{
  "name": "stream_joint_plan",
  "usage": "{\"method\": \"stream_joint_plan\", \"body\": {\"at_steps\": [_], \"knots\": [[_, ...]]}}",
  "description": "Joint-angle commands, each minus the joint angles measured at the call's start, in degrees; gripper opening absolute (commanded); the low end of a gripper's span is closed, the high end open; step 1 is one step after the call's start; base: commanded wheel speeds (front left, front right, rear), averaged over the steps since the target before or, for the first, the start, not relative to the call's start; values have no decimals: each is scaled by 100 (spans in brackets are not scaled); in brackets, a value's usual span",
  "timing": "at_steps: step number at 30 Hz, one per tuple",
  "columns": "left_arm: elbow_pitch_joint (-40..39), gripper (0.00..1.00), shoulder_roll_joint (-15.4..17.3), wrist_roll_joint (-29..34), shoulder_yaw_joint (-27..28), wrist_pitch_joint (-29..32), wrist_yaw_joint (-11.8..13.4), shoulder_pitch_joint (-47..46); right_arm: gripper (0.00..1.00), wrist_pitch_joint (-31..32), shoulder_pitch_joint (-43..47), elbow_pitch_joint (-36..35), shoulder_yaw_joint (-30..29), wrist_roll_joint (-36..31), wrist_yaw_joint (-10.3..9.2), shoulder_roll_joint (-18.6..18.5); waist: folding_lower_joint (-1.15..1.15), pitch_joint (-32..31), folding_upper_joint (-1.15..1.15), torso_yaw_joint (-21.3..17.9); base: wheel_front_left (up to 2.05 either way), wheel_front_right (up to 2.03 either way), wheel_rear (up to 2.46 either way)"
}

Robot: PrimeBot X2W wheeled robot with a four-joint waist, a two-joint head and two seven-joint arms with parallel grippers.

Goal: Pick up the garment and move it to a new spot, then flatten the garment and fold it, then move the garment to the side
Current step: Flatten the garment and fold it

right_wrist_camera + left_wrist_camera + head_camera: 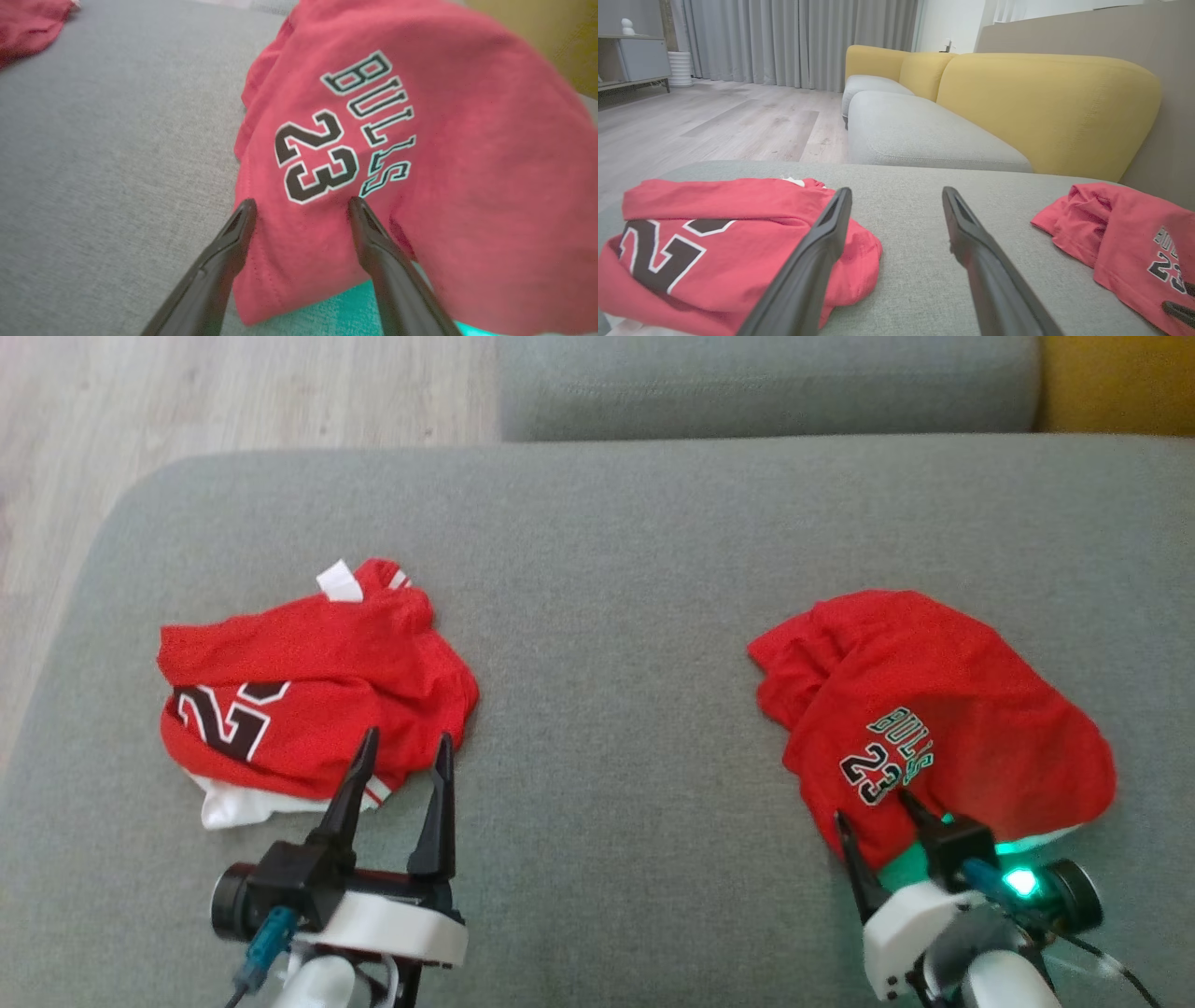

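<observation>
grey sofa cushion (pixel 607 616), two red garments on it, well apart. left: crumpled red jersey (pixel 308 691) with a big black number and white trim, near the cushion's left end. left gripper (pixel 408 735) sits at the jersey's near right corner, jaws spread wide, nothing between them. in the left wrist view one finger overlaps the fabric and the other is over bare cushion; contact can't be told. bare cushion in the middle. right: right gripper (pixel 873 805) also released, gripping nothing, tips over the near edge of the red bulls 23 garment (pixel 943 691), just below the print. green glow on the fabric there.
</observation>
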Motion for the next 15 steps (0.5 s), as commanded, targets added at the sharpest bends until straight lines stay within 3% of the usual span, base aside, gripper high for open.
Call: {"method": "stream_joint_plan", "body": {"at_steps": [1, 9, 10, 11, 12, 15], "knots": [[-140, 100, 5, 53, 270, -54, -31, -344, 100, 4, -244, -79, 155, -191, 43, -34, -1, 113, 0, 76, 0, 0, 0], [-22, 100, -162, 232, 437, -54, -197, -487, 100, 369, -753, 815, 234, -224, 43, -34, -1, 419, 0, 227, 0, 0, 0], [-7, 100, -181, 253, 456, -54, -218, -495, 92, 433, -797, 927, 258, -205, 43, -34, -1, 427, 0, 238, 0, 0, 0], [10, 100, -201, 273, 473, -54, -240, -503, 36, 479, -838, 1026, 282, -158, 43, -34, -1, 427, 0, 249, 0, 0, 0], [30, 100, -222, 291, 487, -54, -259, -512, 0, 470, -879, 1093, 315, -97, 43, -34, -1, 420, 0, 261, 0, 0, 0], [91, 100, -277, 338, 537, -54, -302, -523, 0, 322, -1000, 1174, 331, 85, 43, -34, -1, 362, 0, 277, 0, 0, 0]]}}
